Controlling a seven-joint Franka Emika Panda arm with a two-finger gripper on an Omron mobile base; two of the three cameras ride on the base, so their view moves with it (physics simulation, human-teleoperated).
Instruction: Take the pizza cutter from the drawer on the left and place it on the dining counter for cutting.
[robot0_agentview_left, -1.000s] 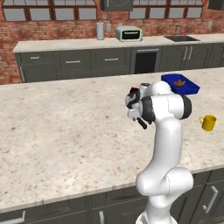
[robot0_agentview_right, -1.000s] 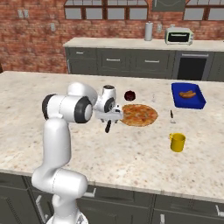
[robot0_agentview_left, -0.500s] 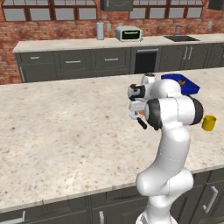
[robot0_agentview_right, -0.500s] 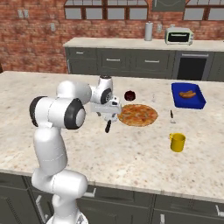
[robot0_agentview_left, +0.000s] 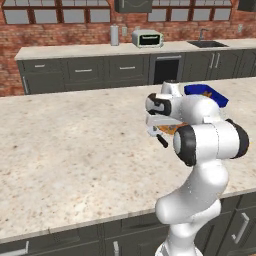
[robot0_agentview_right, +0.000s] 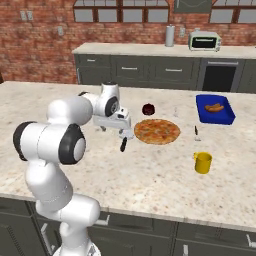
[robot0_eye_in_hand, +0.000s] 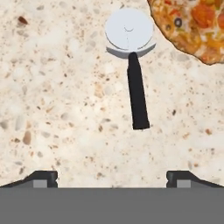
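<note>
One pizza (robot0_agentview_right: 157, 131), one pizza cutter (robot0_eye_in_hand: 132, 57), one yellow mug (robot0_agentview_right: 202, 162), one blue tray (robot0_agentview_right: 215, 109).

Pizza cutter (robot0_eye_in_hand: 133, 65) lies flat on the beige speckled dining counter (robot0_eye_in_hand: 61, 96), round silver wheel at one end, thin black handle at the other, nothing gripping it.

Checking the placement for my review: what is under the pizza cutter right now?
The pizza cutter lies flat on the dining counter, its wheel beside the pizza without touching. The open gripper is above. The stone directly beneath is covered.
</note>
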